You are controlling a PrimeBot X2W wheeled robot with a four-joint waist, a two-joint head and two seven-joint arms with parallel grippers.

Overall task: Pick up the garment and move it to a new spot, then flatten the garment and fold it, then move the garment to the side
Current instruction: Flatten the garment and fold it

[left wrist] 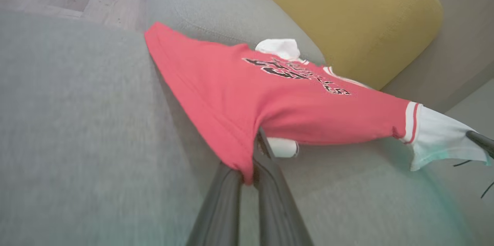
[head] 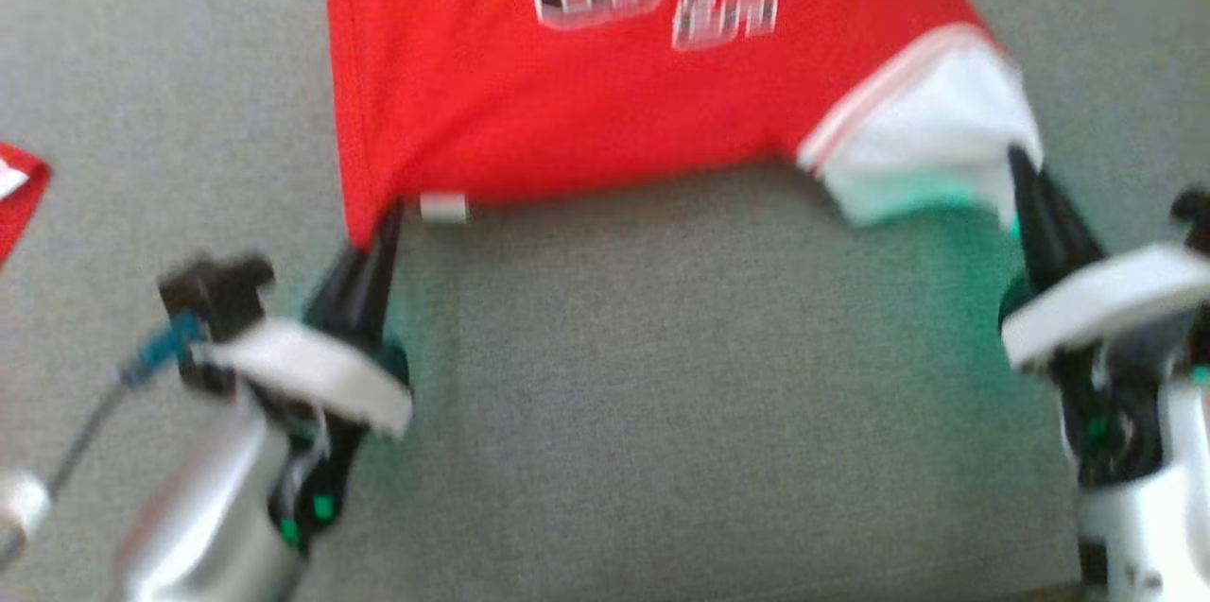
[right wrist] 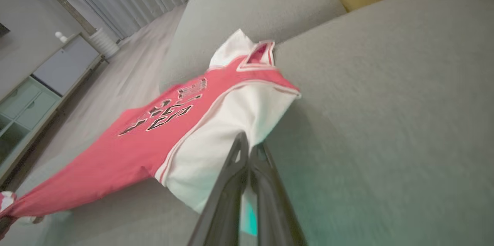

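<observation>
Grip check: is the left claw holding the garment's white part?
No, the left claw pinches the garment's red corner; the right claw holds the white part.

Your count stands at:
- one red-and-white garment
- two grippers, namely the left gripper and the right gripper
- one grey sofa
- one yellow cushion
- one further red cloth
- one cabinet

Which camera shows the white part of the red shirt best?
The right wrist view: the white panel of the jersey is close and large, with the right gripper shut on its edge. The head view shows it blurred; the left wrist view shows it small and far off.
</observation>
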